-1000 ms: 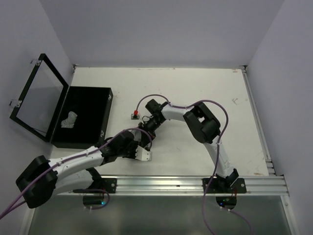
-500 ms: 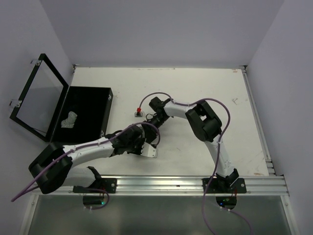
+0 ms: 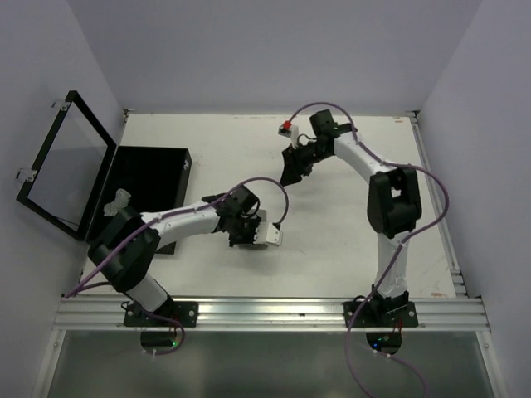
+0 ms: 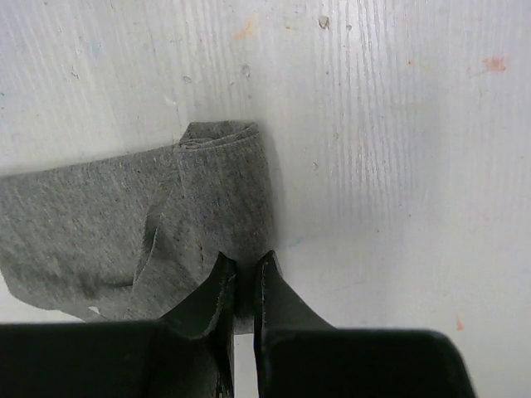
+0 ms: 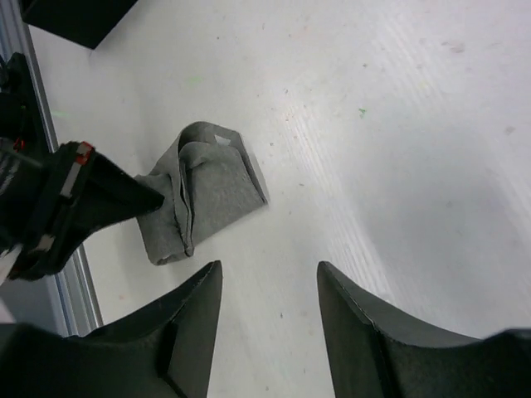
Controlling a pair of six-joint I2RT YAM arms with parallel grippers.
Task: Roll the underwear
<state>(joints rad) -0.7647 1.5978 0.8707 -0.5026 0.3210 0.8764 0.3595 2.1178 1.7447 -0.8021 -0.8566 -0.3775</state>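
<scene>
**Left gripper pinching grey garment, right gripper clear**

Near-centre of the table (image 4: pixel 398 124): one piece of grey underwear (image 4: pixel 124 224) lies flat, partly folded over itself, with a hemmed corner pointing away from the arm bases. The left gripper (image 4: pixel 243 278) is low at its near edge, fingers drawn almost together and nipping the cloth between the tips.

Left side: the black box (image 3: pixel 149 178) has its lid (image 3: pixel 62 166) propped open. A small pale garment (image 3: pixel 117 201) shows at its near-left part.

Farther back: the right gripper (image 5: pixel 270 269) hangs above bare table, fingers apart, nothing between them, well apart from the grey piece.
</scene>
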